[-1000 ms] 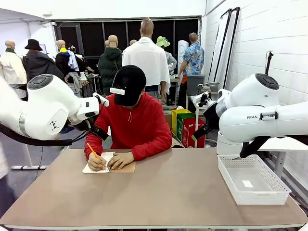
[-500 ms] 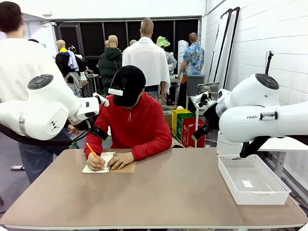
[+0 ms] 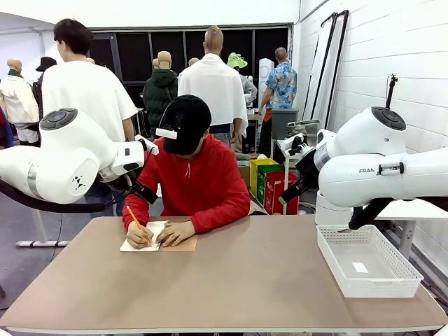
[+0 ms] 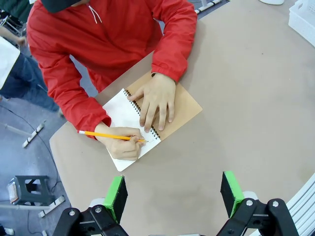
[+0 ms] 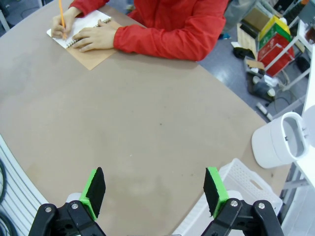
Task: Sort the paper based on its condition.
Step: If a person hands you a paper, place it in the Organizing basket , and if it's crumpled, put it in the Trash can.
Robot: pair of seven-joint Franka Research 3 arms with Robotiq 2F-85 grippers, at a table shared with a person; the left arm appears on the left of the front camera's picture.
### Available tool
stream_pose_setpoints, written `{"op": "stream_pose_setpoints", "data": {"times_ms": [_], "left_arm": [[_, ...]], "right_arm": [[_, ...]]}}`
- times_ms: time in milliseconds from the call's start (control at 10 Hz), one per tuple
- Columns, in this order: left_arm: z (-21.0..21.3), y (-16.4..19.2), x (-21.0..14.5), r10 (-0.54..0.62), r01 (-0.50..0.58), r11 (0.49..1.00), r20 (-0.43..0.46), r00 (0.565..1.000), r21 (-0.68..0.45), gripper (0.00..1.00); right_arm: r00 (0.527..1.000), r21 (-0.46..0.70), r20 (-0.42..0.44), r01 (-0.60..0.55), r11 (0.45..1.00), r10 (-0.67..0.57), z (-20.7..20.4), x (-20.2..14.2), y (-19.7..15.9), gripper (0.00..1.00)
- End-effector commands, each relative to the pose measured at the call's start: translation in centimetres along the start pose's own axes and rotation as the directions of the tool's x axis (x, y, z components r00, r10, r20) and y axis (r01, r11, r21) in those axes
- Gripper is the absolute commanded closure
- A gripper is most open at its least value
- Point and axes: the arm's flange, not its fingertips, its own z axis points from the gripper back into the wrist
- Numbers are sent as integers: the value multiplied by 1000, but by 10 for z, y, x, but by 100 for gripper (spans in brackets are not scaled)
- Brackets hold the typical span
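Where wrist cameras look, 4 fingers [image 4: 116,195] gape.

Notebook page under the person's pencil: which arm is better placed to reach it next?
Probably left: the left claw, open, hangs almost over the notebook page. The right claw, also open, sits farther off, by the basket.

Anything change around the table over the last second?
Only a passer-by in a white T-shirt moved, walking off behind the left arm. Nothing was taken or let go. That arm, the right arm, the seated person's hand, pencil, spiral notebook and white basket stayed put; jaws open.
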Motion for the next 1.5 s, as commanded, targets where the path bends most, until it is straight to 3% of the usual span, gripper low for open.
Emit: {"op": "stream_pose_setpoints", "data": {"times_ms": [0,1400], "left_arm": [[0,0,0,-5,5,1000,-3,1000,-1,0],[0,0,0,-5,5,1000,-3,1000,-1,0]], "right_arm": [[1000,0,0,1,1000,-1,0,0,-1,0],[1000,0,0,1,1000,-1,0,0,-1,0]]}}
